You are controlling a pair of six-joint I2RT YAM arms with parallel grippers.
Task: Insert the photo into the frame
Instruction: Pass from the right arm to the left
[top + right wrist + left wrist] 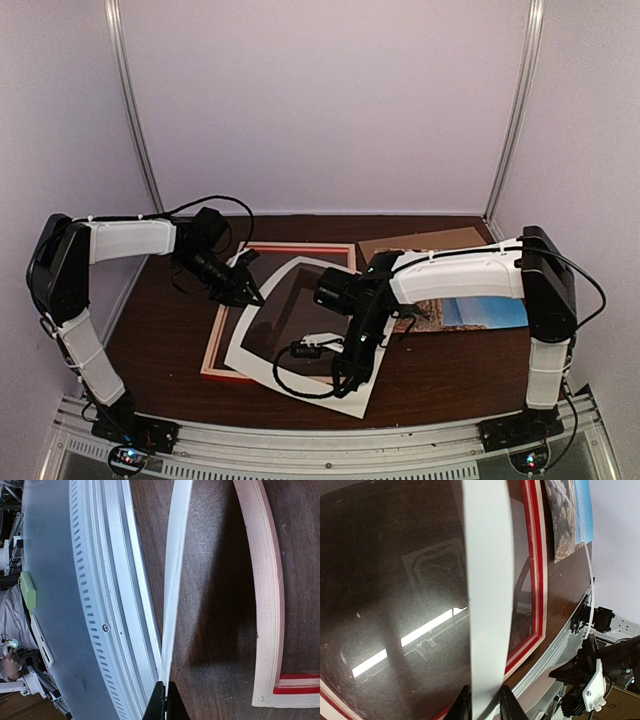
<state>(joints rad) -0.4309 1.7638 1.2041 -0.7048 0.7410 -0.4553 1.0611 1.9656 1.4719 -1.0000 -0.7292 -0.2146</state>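
The frame [214, 345], pale wood on top with red sides, lies flat on the dark table left of centre. The photo [480, 312], blue sky over tan rock, lies flat at the right, partly under my right arm. A white mat border [262, 358] hangs tilted over the frame, held by my right gripper. My left gripper [250, 296] is closing on its upper left edge. In the left wrist view the white mat strip [487, 580] runs up from between my fingers [463, 706], over the red frame [536, 580], with the photo [567, 520] beyond. My right gripper [350, 375] is shut on the mat's near right edge [175, 555].
A plain brown backing board [420, 243] lies at the back right. The metal rail [330, 445] runs along the table's near edge, just under the mat's low corner. A black cable [300, 385] loops over the mat. The frame's pale wooden corner [265, 605] lies right of my right gripper [165, 705] in the right wrist view.
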